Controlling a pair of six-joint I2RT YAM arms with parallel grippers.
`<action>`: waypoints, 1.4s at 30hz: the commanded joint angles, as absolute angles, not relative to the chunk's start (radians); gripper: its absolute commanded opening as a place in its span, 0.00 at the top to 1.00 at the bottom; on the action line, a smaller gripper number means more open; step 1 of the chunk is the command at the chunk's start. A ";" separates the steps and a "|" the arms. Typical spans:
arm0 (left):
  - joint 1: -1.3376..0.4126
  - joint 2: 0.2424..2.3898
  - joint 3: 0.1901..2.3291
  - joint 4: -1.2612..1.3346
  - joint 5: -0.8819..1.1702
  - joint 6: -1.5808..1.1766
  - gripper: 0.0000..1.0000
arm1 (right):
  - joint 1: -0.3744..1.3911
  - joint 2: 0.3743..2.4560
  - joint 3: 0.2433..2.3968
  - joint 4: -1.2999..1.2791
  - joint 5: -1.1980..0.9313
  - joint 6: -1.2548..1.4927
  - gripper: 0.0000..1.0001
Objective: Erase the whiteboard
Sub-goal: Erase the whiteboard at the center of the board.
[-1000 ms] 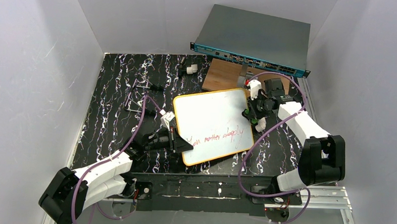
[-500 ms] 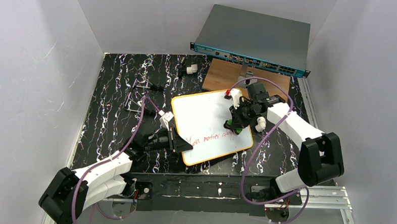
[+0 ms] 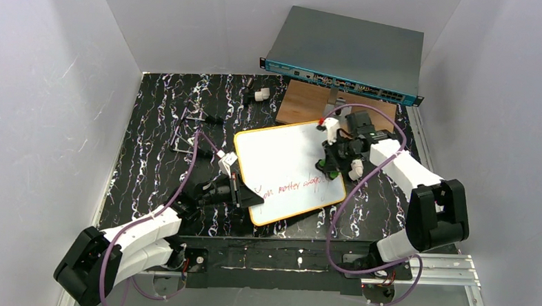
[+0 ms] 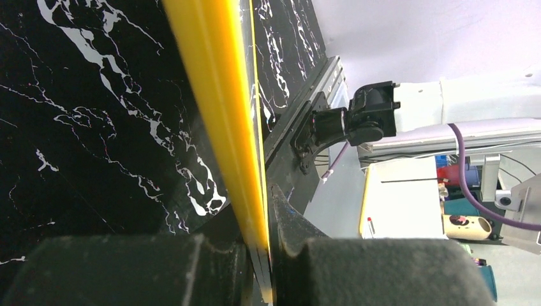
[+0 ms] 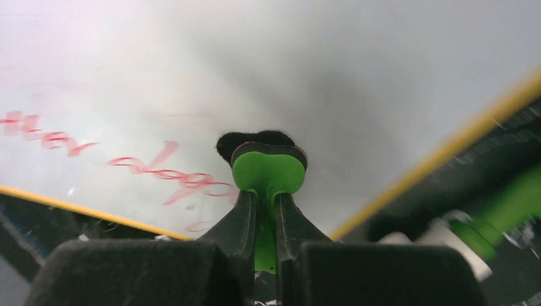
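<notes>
While your left pincer [image 3: 244, 195] is clenched on the yellow rim at the near-left edge of the whiteboard [image 3: 282, 157], your right pincer [image 3: 330, 166] grasps a green-handled eraser [image 5: 268, 167]. Its black pad appears to rest on the right part of the board, just far of the red writing [image 3: 291, 186]. The board lies askew at mid-tabletop [image 3: 151, 141], its far corner near a brown wooden board [image 3: 305, 103] in front of a network switch [image 3: 345, 56].

To do this step well, press the pad flat and draw it onto the line of script, then sweep left along it in overlapping strokes with even pressure. Hold the left clamp firm so the board cannot slide, and stop each stroke inside the rim, which lies just to the right of the eraser.

One line of red cursive is left; only the word "matter" reads with any confidence. No brand is legible on the switch.
</notes>
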State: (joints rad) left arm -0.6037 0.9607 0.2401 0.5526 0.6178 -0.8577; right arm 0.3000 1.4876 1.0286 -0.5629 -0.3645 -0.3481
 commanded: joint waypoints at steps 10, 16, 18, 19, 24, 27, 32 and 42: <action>-0.616 0.963 0.270 0.807 0.706 -0.784 1.00 | 0.572 1.606 1.391 -0.537 -0.230 -0.269 0.99; -0.617 0.954 0.261 0.833 0.705 -0.802 1.00 | 0.458 1.659 1.382 -0.428 -0.013 -0.189 0.99; -0.617 0.956 0.257 0.847 0.701 -0.807 1.00 | 0.439 1.654 1.358 -0.400 0.016 -0.186 0.99; -0.617 0.961 0.255 0.857 0.701 -0.812 1.00 | 0.436 1.654 1.354 -0.397 0.018 -0.189 0.99; -0.617 1.018 0.253 0.930 0.707 -0.841 1.00 | 0.536 1.664 1.388 -0.463 -0.221 -0.205 0.99; -0.617 1.043 0.249 0.964 0.705 -0.855 1.00 | 0.682 1.656 1.413 -0.477 -0.311 -0.219 0.99; -0.616 1.042 0.237 0.984 0.691 -0.869 1.00 | 0.851 1.680 1.485 -0.531 -0.354 -0.209 0.99; -0.617 0.976 0.227 0.936 0.687 -0.840 1.00 | 0.572 1.566 1.212 -0.481 -0.190 -0.219 0.99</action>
State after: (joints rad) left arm -0.6052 1.0542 0.1940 0.7162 0.6209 -0.9459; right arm 0.7307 1.6089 1.3140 -0.4599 -0.2932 -0.2092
